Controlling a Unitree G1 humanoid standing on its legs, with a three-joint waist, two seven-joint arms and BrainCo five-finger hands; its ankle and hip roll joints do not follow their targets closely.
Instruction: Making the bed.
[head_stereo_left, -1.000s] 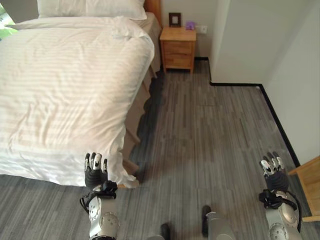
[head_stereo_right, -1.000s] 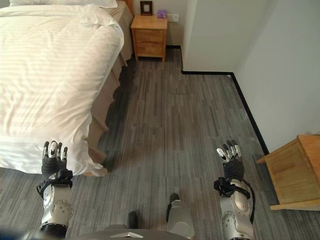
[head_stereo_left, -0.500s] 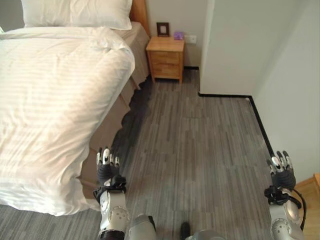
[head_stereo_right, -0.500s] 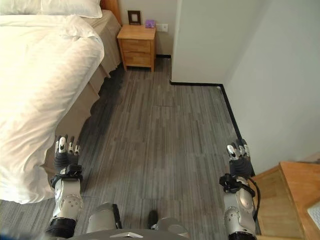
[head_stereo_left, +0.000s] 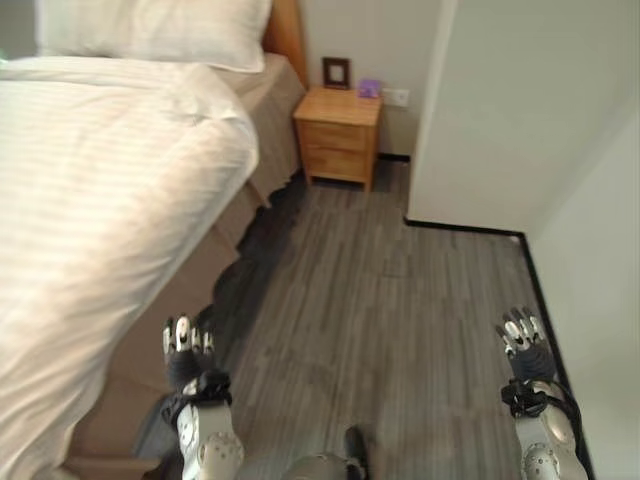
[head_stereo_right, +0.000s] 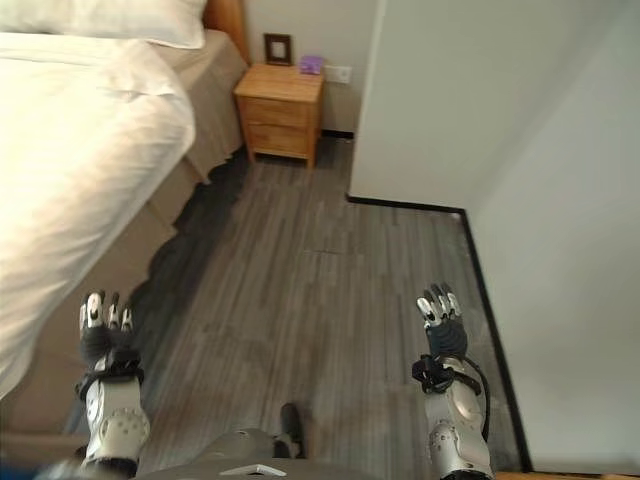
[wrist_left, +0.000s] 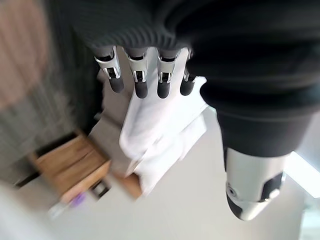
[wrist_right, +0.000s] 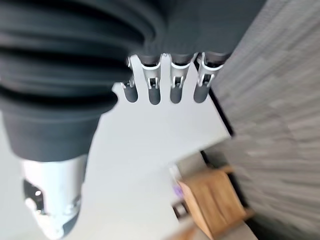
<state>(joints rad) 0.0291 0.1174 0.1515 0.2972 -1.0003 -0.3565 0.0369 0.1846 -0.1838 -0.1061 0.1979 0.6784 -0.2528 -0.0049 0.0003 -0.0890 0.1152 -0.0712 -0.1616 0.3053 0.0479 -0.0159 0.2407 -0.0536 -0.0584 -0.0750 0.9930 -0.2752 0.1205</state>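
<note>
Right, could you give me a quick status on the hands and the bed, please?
Left robot hand open, empty, beside the bed. Right robot hand open over the floor. Duvet untouched. Nothing in the way.

A light wooden two-drawer nightstand (head_stereo_left: 340, 136) stands on the grey wood-plank floor (head_stereo_left: 400, 310) against the far wall, bearing a small dark picture frame (head_stereo_left: 336, 72) and a small purple object (head_stereo_left: 369, 88) at its back edge.

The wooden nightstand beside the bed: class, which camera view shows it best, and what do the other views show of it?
The left eye view: the nightstand stands whole and upright by the wall. The right eye view shows it much the same. Both wrist views catch it blurred and tilted.
</note>
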